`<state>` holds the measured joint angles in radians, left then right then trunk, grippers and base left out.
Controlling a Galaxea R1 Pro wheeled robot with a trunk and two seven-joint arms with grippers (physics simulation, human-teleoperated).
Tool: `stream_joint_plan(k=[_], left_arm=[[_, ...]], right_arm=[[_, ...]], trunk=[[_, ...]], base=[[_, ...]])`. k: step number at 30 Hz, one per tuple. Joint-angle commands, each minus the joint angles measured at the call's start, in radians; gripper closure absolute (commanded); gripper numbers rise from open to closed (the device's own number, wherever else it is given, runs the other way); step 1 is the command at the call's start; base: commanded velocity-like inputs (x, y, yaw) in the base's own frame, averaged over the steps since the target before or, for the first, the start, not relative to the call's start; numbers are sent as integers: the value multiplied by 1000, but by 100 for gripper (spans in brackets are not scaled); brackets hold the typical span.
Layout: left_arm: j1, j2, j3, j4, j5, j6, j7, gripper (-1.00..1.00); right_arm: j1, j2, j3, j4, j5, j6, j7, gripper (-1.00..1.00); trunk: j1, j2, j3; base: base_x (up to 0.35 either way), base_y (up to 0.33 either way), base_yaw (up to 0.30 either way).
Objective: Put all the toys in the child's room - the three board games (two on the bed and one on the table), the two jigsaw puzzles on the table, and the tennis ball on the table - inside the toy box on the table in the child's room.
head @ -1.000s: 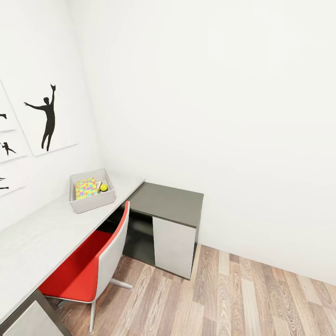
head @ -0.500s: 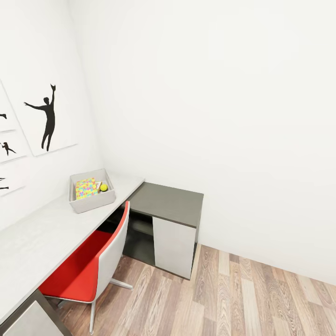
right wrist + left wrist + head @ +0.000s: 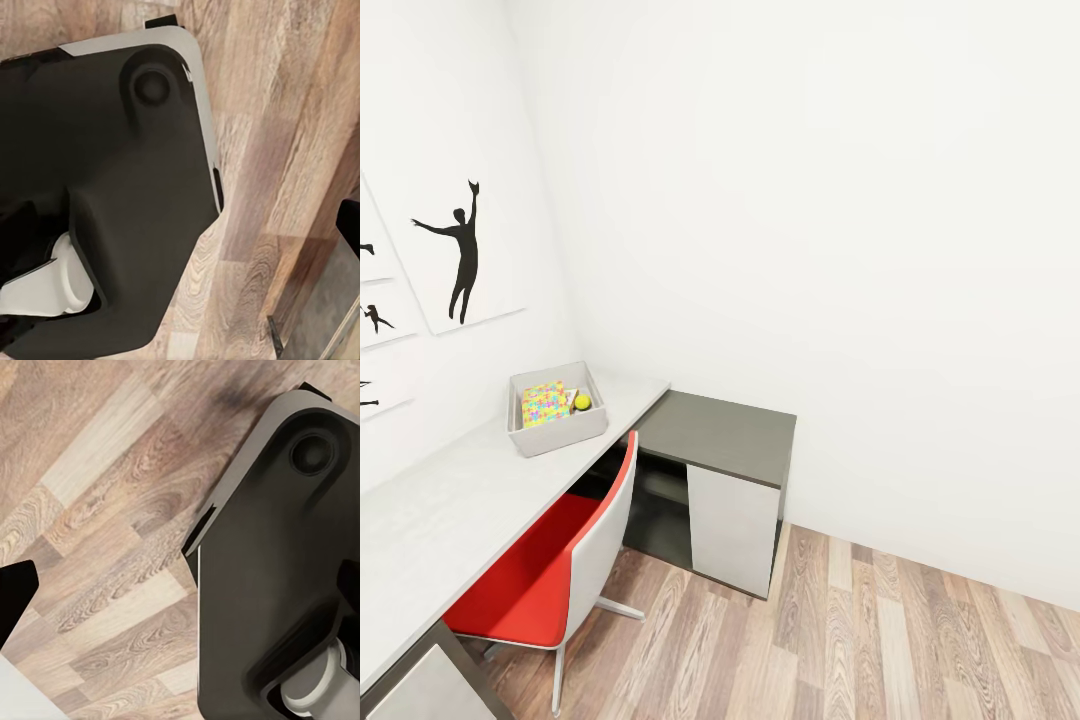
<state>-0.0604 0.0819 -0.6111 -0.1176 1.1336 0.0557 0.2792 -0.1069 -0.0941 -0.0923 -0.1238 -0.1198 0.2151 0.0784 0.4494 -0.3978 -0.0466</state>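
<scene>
Sitting inside shallow pale grey toy box (image 3: 557, 435) on long pale-topped table (image 3: 440, 510): multicoloured jigsaw puzzle (image 3: 543, 403), small yellow-green tennis ball (image 3: 582, 402). Cannot tell either claw's opening; wrist views facing wood-plank floor (image 3: 105, 510) and dark robot base (image 3: 97, 187).

no visible change, scene static

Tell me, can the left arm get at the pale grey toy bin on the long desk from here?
Probably not yet. The pale grey toy bin sits far along the desk, with the red chair alongside; the left wrist camera looks down at wood floor and the robot's dark base.
</scene>
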Motion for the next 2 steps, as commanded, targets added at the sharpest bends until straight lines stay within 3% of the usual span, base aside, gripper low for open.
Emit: stream_joint_plan(k=[1, 2], left_arm=[[0, 1, -7, -4, 4, 5, 8, -100], [0, 1, -7, -4, 3, 5, 8, -100]], right_arm=[[0, 1, -8, -2, -4, 6, 3, -100], [0, 2, -8, -2, -4, 6, 3, -100]], trunk=[[1, -2, -2], [1, -2, -2]], base=[[0, 0, 0], [0, 0, 0]])
